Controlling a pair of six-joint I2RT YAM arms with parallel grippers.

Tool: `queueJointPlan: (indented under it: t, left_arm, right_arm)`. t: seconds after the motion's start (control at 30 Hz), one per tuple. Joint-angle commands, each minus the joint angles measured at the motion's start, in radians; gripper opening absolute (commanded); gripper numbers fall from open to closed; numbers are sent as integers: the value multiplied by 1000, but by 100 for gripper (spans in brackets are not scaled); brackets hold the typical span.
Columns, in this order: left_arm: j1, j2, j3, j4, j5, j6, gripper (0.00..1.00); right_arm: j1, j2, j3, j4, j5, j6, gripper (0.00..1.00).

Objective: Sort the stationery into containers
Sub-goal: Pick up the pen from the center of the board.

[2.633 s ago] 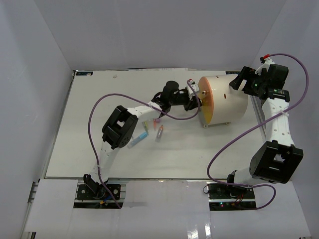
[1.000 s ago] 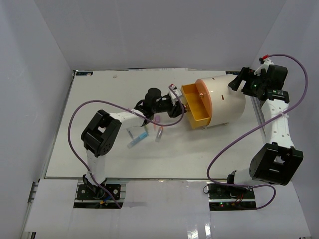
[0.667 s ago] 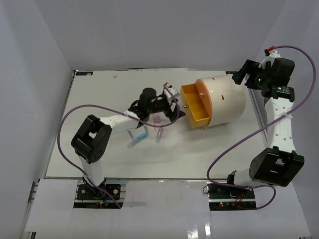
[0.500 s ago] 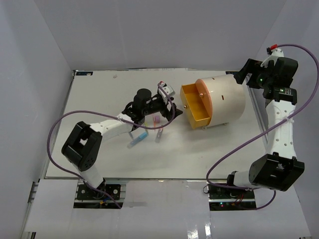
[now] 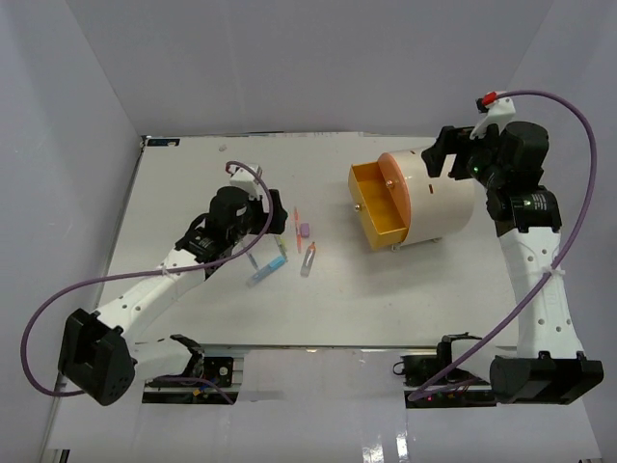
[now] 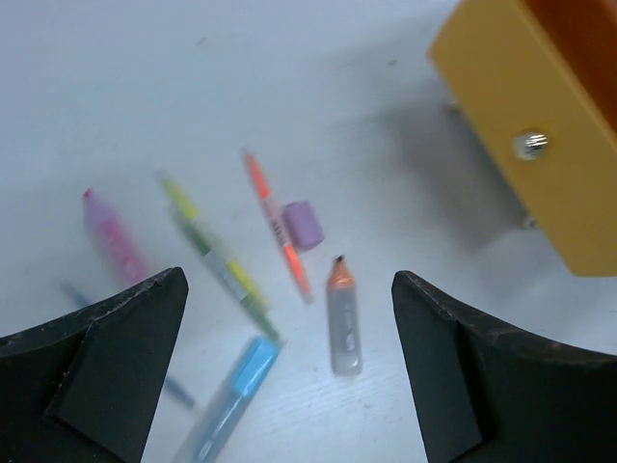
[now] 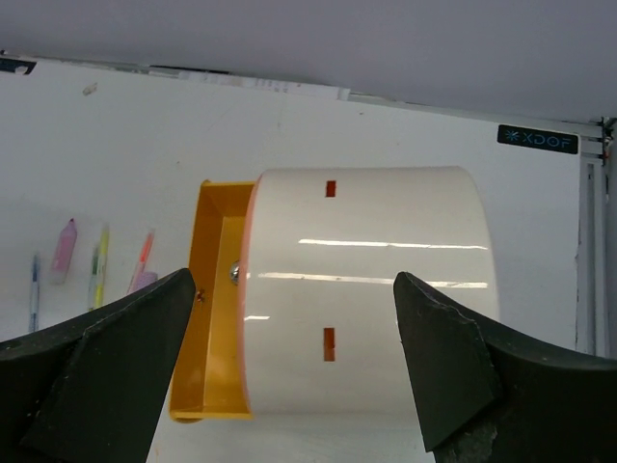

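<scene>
Table (image 5: 193, 174) bearing the cream drum (image 5: 443, 198) on its side at far right, its orange drawer (image 5: 378, 210) standing out to the left. The right gripper (image 7: 291, 280) hovers over the drum, fingers spread wide and empty. The left gripper (image 6: 289, 280), equally spread and empty, hangs over the stationery (image 5: 294, 241), which lies loose on the table left of the drawer. The left wrist view resolves the grey marker (image 6: 342, 313), the purple cap (image 6: 304, 224) and the drawer's brass knob (image 6: 530, 145).

**A:** Right of frame?
**B:** Cream-white drum (image 5: 443, 198), orange drawer (image 5: 378, 214), small red marks (image 7: 330, 188).
**A:** Centre?
**B:** On the white table (image 5: 193, 174): pink marker (image 6: 114, 241), yellow-green highlighter (image 6: 220, 265), orange pen (image 6: 275, 227), purple cap (image 6: 305, 224), grey marker (image 6: 344, 323) tipped orange, light-blue pen (image 6: 236, 386).
</scene>
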Motion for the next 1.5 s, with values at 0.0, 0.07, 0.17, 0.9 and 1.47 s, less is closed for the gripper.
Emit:
queueJointPlan:
  t: [0.0, 0.07, 0.17, 0.9, 1.47]
  left_arm:
    - [44, -57, -60, -264, -188, -135, 98]
    - [85, -54, -96, -316, -190, -202, 95]
    - [127, -11, -124, -344, -176, -285, 90]
    - [179, 460, 110, -405, -246, -428, 55]
    - [179, 333, 207, -479, -276, -374, 10]
  right_arm:
    - [88, -48, -39, 9, 82, -27, 90]
    - [162, -75, -76, 14, 102, -18, 90]
    - [239, -116, -141, 23, 131, 4, 90]
    - [329, -437, -501, 43, 203, 7, 90]
    - [329, -516, -551, 58, 234, -2, 90]
